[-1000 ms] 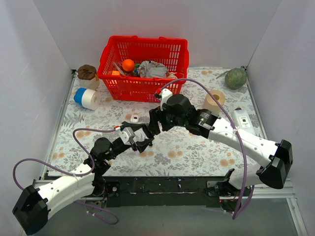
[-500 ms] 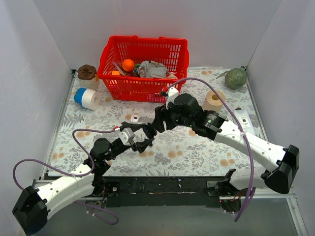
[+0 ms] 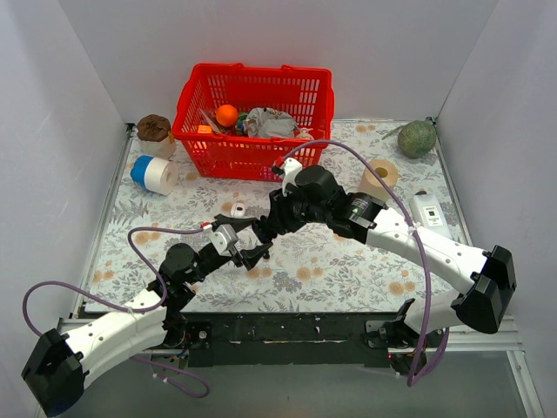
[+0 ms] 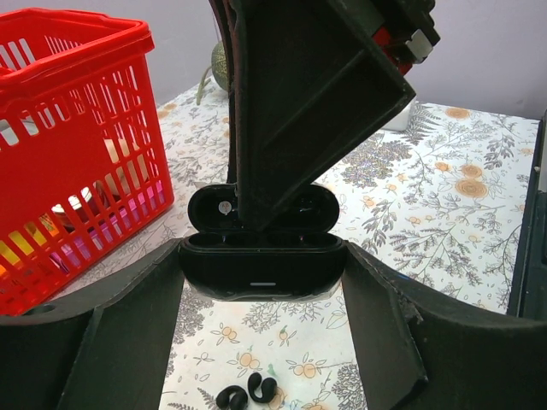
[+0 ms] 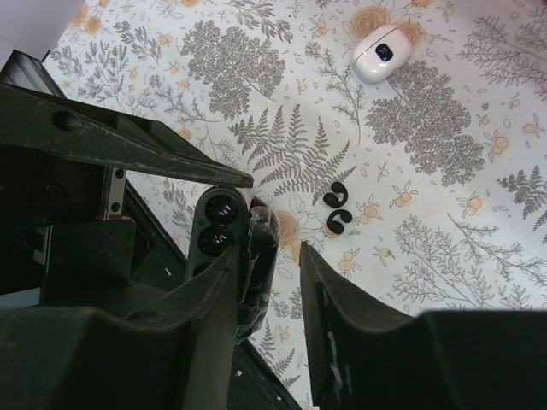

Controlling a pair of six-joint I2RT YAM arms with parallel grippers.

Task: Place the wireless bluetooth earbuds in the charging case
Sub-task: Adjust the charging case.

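My left gripper (image 3: 251, 244) is shut on the black charging case (image 4: 263, 265) and holds it above the mat with its lid open; the case shows end-on in the right wrist view (image 5: 224, 243). My right gripper (image 3: 266, 228) is right over the case and is closing. One of its fingers (image 4: 299, 111) reaches down against the open lid, and the case's edge sits between its fingertips (image 5: 224, 295). Two black earbuds (image 5: 336, 209) lie loose on the mat below; they also show in the left wrist view (image 4: 248, 393). No white earbuds are in view.
A closed white charging case (image 5: 382, 51) lies on the mat, in the top view (image 3: 238, 209) just beyond the grippers. A red basket (image 3: 252, 113) of items stands at the back. A tape roll (image 3: 155, 174), paper roll (image 3: 379, 178), green melon (image 3: 417, 138) and white device (image 3: 429, 212) are around the sides.
My right gripper drew back to the right, away from the case, then came back over it. My left gripper has held the case still.
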